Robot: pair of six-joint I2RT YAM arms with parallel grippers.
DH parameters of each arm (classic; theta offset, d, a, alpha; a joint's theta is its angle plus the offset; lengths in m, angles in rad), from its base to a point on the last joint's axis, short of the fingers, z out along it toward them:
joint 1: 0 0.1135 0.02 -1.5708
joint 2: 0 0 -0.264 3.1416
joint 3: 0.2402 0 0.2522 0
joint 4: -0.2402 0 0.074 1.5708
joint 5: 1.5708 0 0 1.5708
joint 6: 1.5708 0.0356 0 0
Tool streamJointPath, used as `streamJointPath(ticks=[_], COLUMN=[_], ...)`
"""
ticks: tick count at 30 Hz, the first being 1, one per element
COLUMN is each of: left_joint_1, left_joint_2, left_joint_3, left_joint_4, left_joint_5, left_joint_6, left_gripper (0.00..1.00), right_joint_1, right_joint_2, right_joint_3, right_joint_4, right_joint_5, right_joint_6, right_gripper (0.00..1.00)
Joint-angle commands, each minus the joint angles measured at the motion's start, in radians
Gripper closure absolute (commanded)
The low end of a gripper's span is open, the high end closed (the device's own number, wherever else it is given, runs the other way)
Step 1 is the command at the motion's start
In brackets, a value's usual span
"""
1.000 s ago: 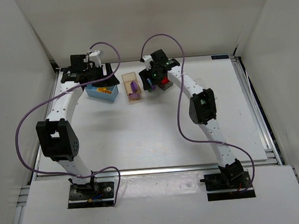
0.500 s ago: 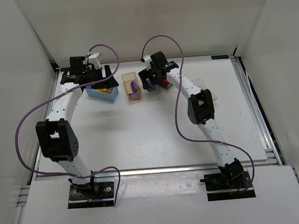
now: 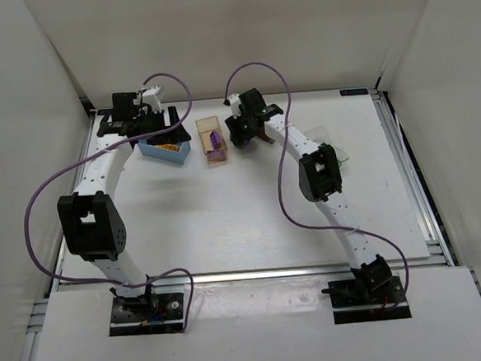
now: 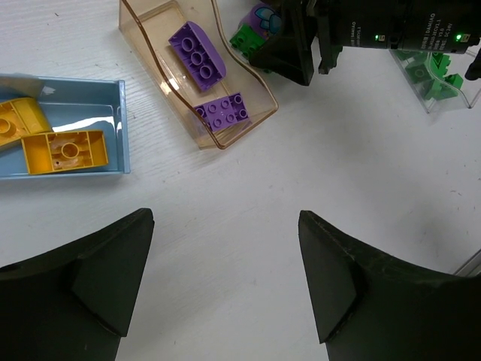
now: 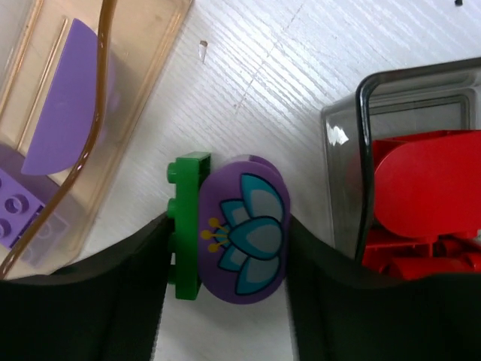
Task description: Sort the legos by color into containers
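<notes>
1. A purple-and-green lego clump, a purple piece with a blue flower printed on it stuck to a green brick, lies on the white table in the gap between the tan-orange bin and the dark grey bin.
2. The right gripper points down over that gap. Its black fingers press on the clump from both sides, one on the green brick and one on the purple piece.
3. The right arm stretches far forward and leans left from its base.
4. The tan-orange bin holds two purple bricks. The dark grey bin holds red legos.
5. The left arm reaches to the far left corner. The left gripper hovers with its fingers wide apart and nothing between them, beside the light blue bin, which holds yellow bricks.
6. The clear bin, holding green bricks, is cut off at the edge of the left wrist view. From above, the right arm partly hides it, and the right gripper covers most of the dark grey bin.
</notes>
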Motion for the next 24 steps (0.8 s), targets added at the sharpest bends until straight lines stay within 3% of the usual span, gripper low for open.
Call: streamJointPath(ticks=[1, 4, 7, 9, 12, 15, 19, 24], left_joint_1=[0.006, 0.007, 0.021, 0.032, 0.036, 0.036, 0.036, -0.003], left_joint_2=[-0.063, -0.055, -0.047, -0.044, -0.04, -0.017, 0.029, 0.075], left_joint_3=[-0.007, -0.007, -0.023, -0.037, -0.052, -0.026, 0.014, 0.058], left_joint_4=[0.002, 0.002, 0.023, 0.048, 0.099, 0.103, 0.097, 0.076], left_joint_5=[0.031, 0.086, 0.198, 0.292, 0.407, 0.496, 0.605, 0.705], left_joint_6=[0.002, -0.007, -0.041, -0.073, -0.131, -0.163, -0.205, -0.223], left_gripper=[0.12, 0.12, 0.14, 0.14, 0.15, 0.16, 0.19, 0.2], right_joint_1=[-0.001, -0.013, -0.043, -0.065, -0.088, -0.105, -0.111, -0.087], right_joint_2=[-0.014, -0.05, -0.119, -0.181, -0.383, -0.61, -0.834, -0.974], right_joint_3=[-0.005, -0.055, -0.098, -0.147, -0.359, -0.653, -0.85, -0.927], right_joint_4=[0.023, -0.003, -0.029, -0.029, 0.078, 0.145, 0.164, 0.056], right_joint_5=[0.007, -0.028, -0.088, -0.116, -0.192, -0.388, -0.628, -0.78], right_joint_6=[-0.041, -0.062, -0.058, -0.068, -0.12, -0.194, -0.335, -0.574], right_gripper=[0.5, 0.83, 0.93, 0.94, 0.95, 0.95, 0.95, 0.95])
